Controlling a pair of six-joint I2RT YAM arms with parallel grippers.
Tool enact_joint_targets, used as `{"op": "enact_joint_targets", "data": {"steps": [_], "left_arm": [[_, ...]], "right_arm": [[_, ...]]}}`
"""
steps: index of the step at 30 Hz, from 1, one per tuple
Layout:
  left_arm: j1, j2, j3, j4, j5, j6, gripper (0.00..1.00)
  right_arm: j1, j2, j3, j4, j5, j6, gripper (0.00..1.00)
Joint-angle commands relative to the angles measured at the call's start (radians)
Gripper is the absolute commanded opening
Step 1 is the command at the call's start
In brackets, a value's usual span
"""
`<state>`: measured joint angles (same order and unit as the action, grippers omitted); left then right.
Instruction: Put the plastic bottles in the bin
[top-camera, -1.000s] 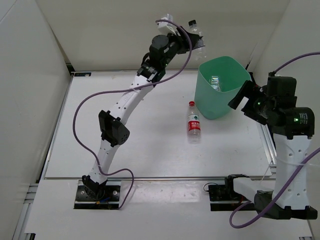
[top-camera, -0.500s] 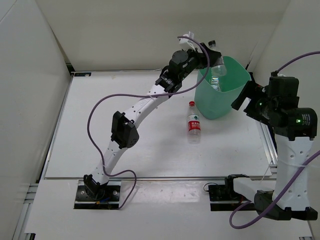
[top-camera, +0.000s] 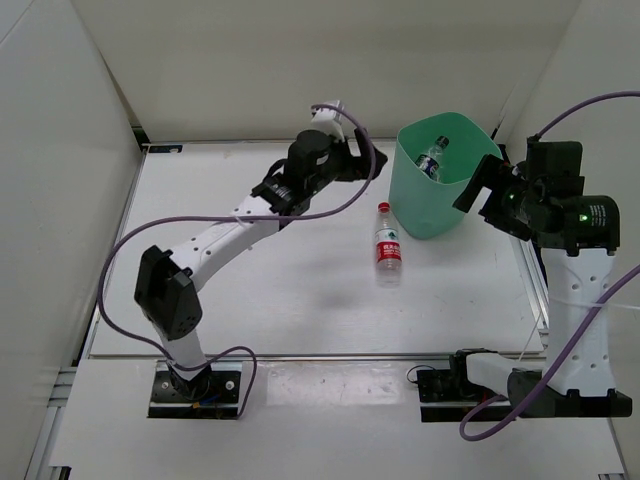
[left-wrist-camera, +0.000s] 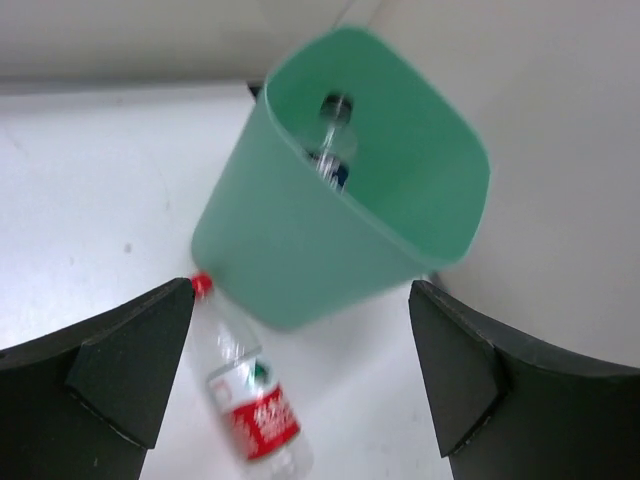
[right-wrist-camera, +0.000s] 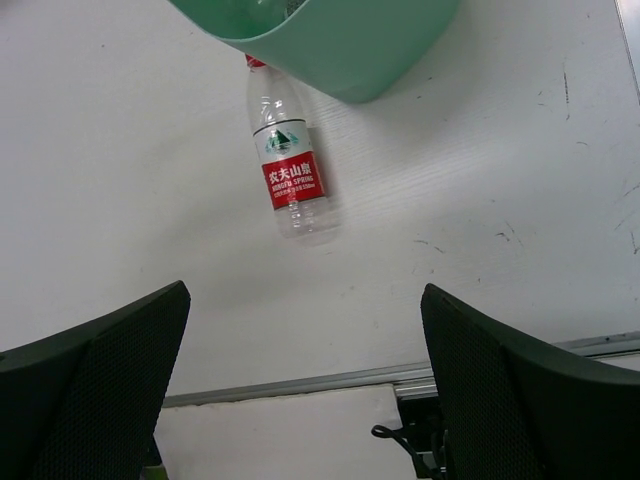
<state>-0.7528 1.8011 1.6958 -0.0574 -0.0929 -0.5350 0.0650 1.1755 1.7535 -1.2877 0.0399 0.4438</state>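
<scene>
The mint-green bin (top-camera: 415, 205) stands at the table's back right, tilted in the left wrist view (left-wrist-camera: 300, 240). A dark-capped clear bottle (top-camera: 432, 158) leans inside it, also seen as the bottle (left-wrist-camera: 330, 155) from the left wrist. A red-capped bottle with a red-white label (top-camera: 387, 245) lies on the table just in front of the bin, cap towards it, and shows in both wrist views (left-wrist-camera: 250, 405) (right-wrist-camera: 288, 165). My left gripper (top-camera: 368, 160) hovers left of the bin, open and empty. My right gripper (top-camera: 478, 190) hangs at the bin's right side, open and empty.
White walls close in the table at the back and both sides. A metal rail (right-wrist-camera: 300, 382) runs along the table's near edge. The left arm's purple cable (top-camera: 250, 215) loops over the table's middle.
The left arm swung over the bin, let go of the dark-capped bottle, which now lies inside, then drew back to the left with jaws open. The right arm shifted only slightly.
</scene>
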Motion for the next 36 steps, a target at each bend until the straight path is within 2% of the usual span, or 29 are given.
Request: {"op": "enact_joint_targets", "data": {"steps": [1, 3, 7, 14, 26, 32, 33, 34, 36], "left_arm": [[0.018, -0.040, -0.171, -0.032, 0.163, 0.006, 1.00], [0.018, -0.008, -0.228, -0.032, 0.232, -0.006, 1.00], [0.027, 0.076, -0.242, -0.042, 0.323, -0.034, 1.00], [0.027, 0.199, -0.170, -0.067, 0.340, -0.066, 1.00], [-0.014, 0.431, 0.031, -0.099, 0.412, -0.088, 1.00], [-0.023, 0.503, 0.065, -0.119, 0.472, -0.118, 1.00], [-0.023, 0.512, 0.065, -0.128, 0.492, -0.118, 0.96], [-0.023, 0.512, 0.065, -0.128, 0.492, -0.118, 0.87], [-0.023, 0.489, 0.041, -0.128, 0.506, -0.109, 0.76]], "right_arm": [[-0.005, -0.028, -0.006, 0.034, -0.025, -0.010, 1.00], [-0.005, -0.028, -0.006, 0.034, -0.035, 0.001, 1.00], [-0.005, -0.028, -0.006, 0.034, -0.054, 0.001, 1.00], [-0.005, -0.028, 0.047, 0.014, -0.035, -0.020, 1.00], [-0.005, -0.028, 0.020, -0.004, -0.005, -0.031, 1.00], [-0.005, -0.019, 0.011, -0.004, -0.005, -0.031, 1.00], [-0.005, -0.019, 0.011, -0.004, -0.005, -0.031, 1.00], [-0.005, -0.019, 0.000, 0.005, -0.005, -0.031, 1.00], [-0.005, -0.019, 0.000, 0.005, -0.014, -0.031, 1.00]]}}
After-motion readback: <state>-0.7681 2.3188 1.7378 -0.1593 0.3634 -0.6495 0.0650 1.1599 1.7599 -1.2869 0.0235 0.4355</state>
